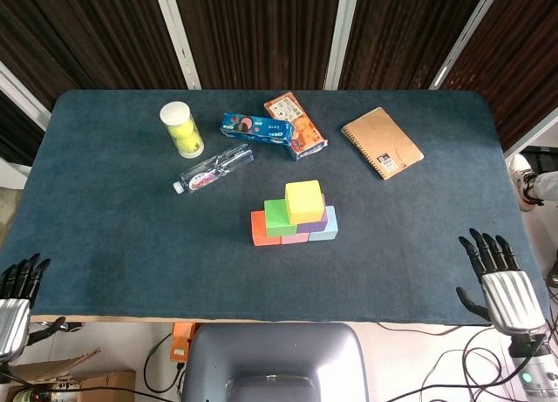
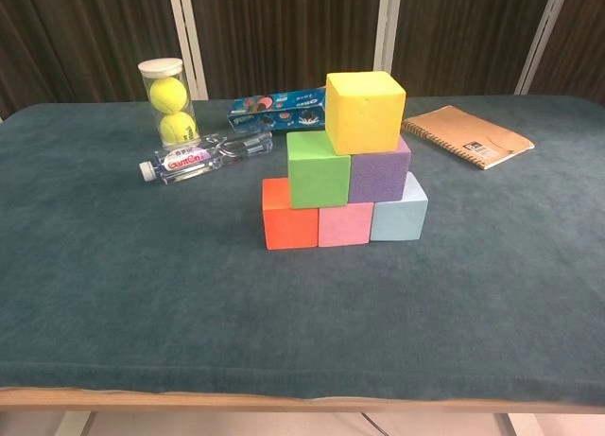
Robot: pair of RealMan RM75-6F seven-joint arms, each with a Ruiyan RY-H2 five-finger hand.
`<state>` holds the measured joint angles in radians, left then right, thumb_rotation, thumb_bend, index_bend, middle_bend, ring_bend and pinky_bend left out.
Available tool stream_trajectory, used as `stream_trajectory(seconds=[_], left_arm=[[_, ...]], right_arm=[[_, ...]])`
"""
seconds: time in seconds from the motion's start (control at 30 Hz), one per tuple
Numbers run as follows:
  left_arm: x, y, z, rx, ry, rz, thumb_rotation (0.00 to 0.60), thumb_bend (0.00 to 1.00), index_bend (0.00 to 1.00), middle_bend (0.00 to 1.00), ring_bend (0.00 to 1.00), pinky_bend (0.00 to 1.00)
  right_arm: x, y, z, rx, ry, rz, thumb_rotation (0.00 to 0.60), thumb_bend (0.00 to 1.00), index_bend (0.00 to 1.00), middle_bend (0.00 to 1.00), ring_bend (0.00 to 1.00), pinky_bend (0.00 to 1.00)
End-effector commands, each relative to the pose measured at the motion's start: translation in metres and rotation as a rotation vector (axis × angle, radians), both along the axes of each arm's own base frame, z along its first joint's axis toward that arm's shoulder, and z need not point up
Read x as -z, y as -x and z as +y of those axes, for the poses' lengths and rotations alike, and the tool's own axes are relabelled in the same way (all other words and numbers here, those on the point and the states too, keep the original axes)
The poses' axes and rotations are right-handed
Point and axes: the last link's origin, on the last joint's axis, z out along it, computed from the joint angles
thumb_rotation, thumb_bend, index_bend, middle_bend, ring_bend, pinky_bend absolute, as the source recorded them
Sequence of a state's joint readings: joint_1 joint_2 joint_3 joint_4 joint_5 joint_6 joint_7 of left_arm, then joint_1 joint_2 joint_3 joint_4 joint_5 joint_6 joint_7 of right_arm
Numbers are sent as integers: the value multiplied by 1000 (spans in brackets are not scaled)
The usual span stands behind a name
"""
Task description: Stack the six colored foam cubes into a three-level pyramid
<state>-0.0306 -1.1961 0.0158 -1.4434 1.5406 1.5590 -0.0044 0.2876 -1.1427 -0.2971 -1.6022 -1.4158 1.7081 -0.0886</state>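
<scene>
A three-level pyramid stands mid-table. Its bottom row is an orange cube, a pink cube and a light blue cube. On them sit a green cube and a purple cube, and a yellow cube tops the stack. My right hand hangs open at the table's near right corner, far from the cubes, fingers spread. My left hand is open past the near left edge. Neither hand shows in the chest view.
At the back lie a tube of tennis balls, a water bottle, a blue biscuit pack, an orange snack box and a brown spiral notebook. The dark teal table ends near both hands.
</scene>
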Motion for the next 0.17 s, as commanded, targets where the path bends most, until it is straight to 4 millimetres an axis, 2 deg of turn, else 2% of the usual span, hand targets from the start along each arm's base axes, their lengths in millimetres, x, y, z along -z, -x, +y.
stream_trajectory(seconds=[0.03,0.17], left_arm=[[3,-2,0,14,18,-7,600,83,0,0,0,93],[2,-1,2,12,19,-11,600,82,0,0,0,93]], right_arm=[[5,3,-1,14,-30,3,600,240,0,0,0,0],[5,5,-2,25,-30,5,600,239,0,0,0,0]])
